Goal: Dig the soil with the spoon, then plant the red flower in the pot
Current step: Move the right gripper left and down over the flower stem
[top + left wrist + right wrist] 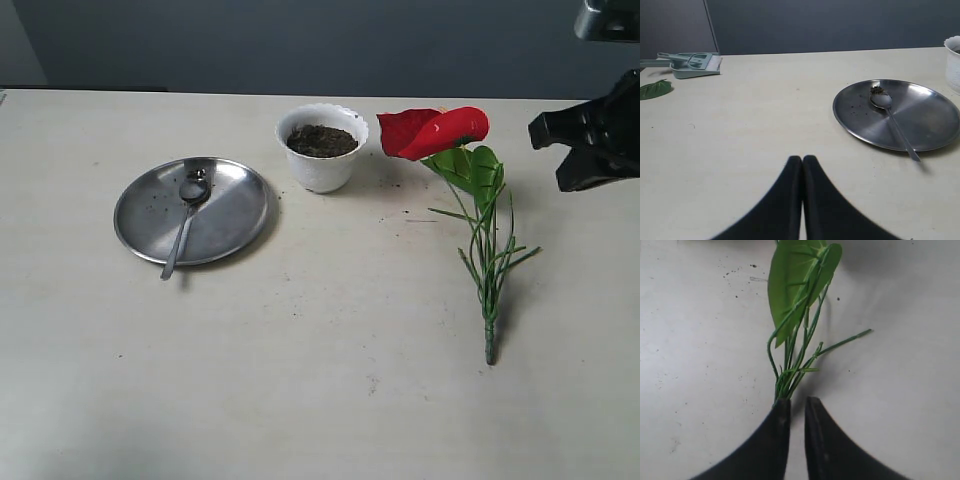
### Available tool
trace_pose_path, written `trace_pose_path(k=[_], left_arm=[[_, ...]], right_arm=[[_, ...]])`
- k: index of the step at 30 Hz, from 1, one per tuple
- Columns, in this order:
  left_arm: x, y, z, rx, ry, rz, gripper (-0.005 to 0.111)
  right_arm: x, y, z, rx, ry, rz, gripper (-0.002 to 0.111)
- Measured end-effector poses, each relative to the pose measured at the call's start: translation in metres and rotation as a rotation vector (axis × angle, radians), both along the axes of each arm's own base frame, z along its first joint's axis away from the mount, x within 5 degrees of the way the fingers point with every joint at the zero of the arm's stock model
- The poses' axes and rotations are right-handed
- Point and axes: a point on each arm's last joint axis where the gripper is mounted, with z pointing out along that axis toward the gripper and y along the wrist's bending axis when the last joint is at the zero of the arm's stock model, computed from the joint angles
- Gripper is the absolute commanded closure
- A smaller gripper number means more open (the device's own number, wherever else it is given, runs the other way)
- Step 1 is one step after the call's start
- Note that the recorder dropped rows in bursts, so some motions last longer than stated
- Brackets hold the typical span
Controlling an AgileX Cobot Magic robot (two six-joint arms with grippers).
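The white scalloped pot [320, 168] stands at the back middle, filled with dark soil [321, 140]. To its left the spoon [184, 218] lies on a round steel plate [232, 212], with soil crumbs in its bowl. The red flower [435, 130] lies flat on the table to the right of the pot, stem toward the front. My right gripper [550, 150] hovers right of the flower. In the right wrist view it [797, 402] is open by a narrow gap, empty, above the stem [790, 375]. My left gripper [802, 160] is shut and empty, short of the plate [930, 117] and spoon [892, 120].
A pale green dustpan with a brush [692, 64] and a loose green leaf [654, 89] lie far off on the table in the left wrist view. The pot's side [953, 65] shows at that view's edge. Soil specks dot the table near the flower's leaf [795, 285].
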Motion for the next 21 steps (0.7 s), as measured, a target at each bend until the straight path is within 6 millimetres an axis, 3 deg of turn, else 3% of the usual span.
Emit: trace_pose_path(k=[1, 2, 4, 7, 10, 13, 21], left_arm=[[0.0, 0.0, 0.0, 0.0, 0.0, 0.0, 0.106], [0.0, 0.0, 0.0, 0.0, 0.0, 0.0, 0.106], [0.0, 0.0, 0.0, 0.0, 0.0, 0.0, 0.106], [0.0, 0.0, 0.0, 0.0, 0.0, 0.0, 0.106], [0.0, 0.0, 0.0, 0.0, 0.0, 0.0, 0.106], [0.0, 0.0, 0.0, 0.0, 0.0, 0.0, 0.106], [0.0, 0.0, 0.0, 0.0, 0.0, 0.0, 0.106]], right_arm=[[0.001, 0.0, -0.002, -0.003, 0.01, -0.003, 0.071], [0.001, 0.0, -0.003, -0.004, 0.017, -0.004, 0.053], [0.003, 0.001, -0.006, -0.004, 0.027, -0.012, 0.032], [0.006, 0.001, -0.006, 0.016, 0.016, -0.068, 0.018], [0.008, 0.0, -0.007, 0.058, 0.036, -0.189, 0.01], [0.011, 0.001, -0.013, 0.087, 0.084, -0.293, 0.009], [0.021, 0.012, -0.045, 0.088, 0.233, -0.335, 0.009]])
